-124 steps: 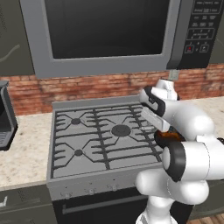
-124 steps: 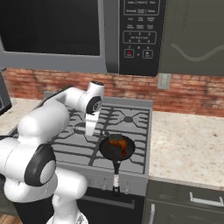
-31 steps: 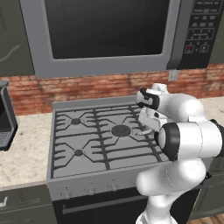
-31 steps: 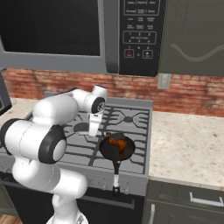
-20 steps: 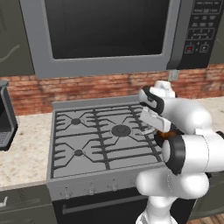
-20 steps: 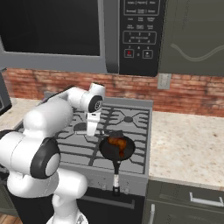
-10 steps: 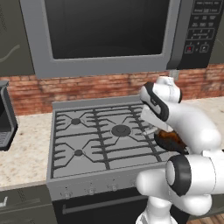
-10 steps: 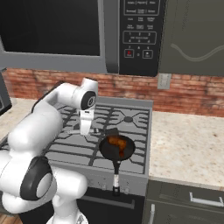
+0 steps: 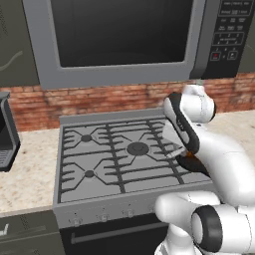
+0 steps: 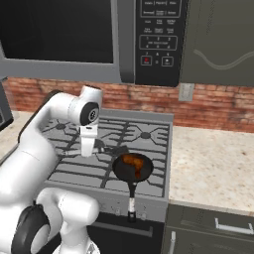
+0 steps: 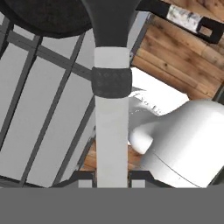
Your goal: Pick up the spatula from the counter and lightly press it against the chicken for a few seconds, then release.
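Front right corner of the stove (image 9: 99, 159): a black pan (image 10: 117, 170) sits here, its handle reaching out past the stove's front edge.
Chicken (image 10: 131, 161): we note one browned piece lying in the pan, toward its back rim.
Gripper (image 10: 90, 149): hangs low over the grates just left of the pan, pointing down.
Grip: both fingertips (image 11: 85, 177) are pressed onto a handle, pinching it.
Spatula (image 11: 112, 131): white handle with a dark band, black blade at the far end. From the right base view we see its dark end reaching the pan's left rim.
Contact with chicken: we cannot tell.
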